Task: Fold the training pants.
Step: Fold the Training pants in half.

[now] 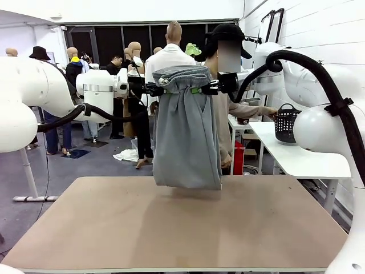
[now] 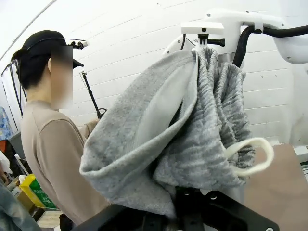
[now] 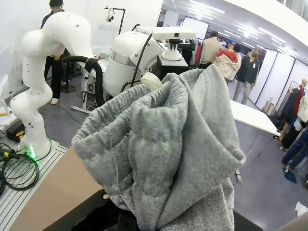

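Observation:
The light grey training pants (image 1: 187,137) hang in the air above the far part of the brown table (image 1: 171,228), folded double, their lower end just above the tabletop. My left gripper (image 1: 158,88) is shut on the left side of the gathered waistband. My right gripper (image 1: 206,88) is shut on the right side, level with it. In the left wrist view the bunched waistband (image 2: 192,130) with a white drawstring loop (image 2: 255,159) drapes over my fingers. The right wrist view has thick grey folds (image 3: 163,144) covering my fingers.
A person in a beige top (image 1: 225,120) stands behind the hanging pants at the far side. A black mesh basket (image 1: 287,123) sits on a white side table (image 1: 302,154) at the right. Other people stand farther back.

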Robot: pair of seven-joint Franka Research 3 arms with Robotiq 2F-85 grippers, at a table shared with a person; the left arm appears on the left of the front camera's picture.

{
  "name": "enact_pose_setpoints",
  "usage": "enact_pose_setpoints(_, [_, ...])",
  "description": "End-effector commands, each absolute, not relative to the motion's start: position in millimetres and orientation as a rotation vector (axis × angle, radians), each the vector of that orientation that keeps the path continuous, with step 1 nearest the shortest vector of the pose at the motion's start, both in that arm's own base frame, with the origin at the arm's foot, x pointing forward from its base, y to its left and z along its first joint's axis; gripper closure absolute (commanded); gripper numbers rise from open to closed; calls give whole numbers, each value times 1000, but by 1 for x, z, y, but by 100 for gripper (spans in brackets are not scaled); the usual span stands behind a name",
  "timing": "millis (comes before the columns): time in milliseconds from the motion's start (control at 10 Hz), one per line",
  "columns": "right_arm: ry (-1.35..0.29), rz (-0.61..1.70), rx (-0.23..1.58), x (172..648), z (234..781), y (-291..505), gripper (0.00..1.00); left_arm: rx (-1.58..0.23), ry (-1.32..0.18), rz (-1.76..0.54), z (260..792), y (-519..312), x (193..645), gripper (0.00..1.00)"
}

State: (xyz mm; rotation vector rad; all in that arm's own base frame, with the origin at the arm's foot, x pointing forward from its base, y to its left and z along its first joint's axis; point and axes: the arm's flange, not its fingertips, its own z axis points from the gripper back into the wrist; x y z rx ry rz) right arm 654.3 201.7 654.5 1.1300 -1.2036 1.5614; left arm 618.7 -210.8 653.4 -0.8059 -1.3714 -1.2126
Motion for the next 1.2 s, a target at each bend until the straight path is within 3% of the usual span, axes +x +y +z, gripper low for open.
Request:
enact_pose_setpoints(0, [-1230, 1570, 1133, 647, 659, 203, 100, -783, -1397, -1217, 656, -211, 620, 100])
enact_pose_setpoints(100, [-1204, 1561, 1130, 654, 654, 202, 100, -806, -1371, -1213, 653, -211, 619, 100])
enact_pose_setpoints(600, [-1325, 1630, 1127, 693, 635, 222, 100, -602, -1557, -1116, 633, -199, 647, 100])
enact_pose_setpoints(800, [-1314, 1687, 1105, 690, 624, 227, 100, -640, -1614, -1118, 610, -197, 642, 100])
enact_pose_setpoints(1100, [-1224, 1643, 1201, 688, 592, 224, 100, -776, -1483, -1037, 573, -193, 609, 100])
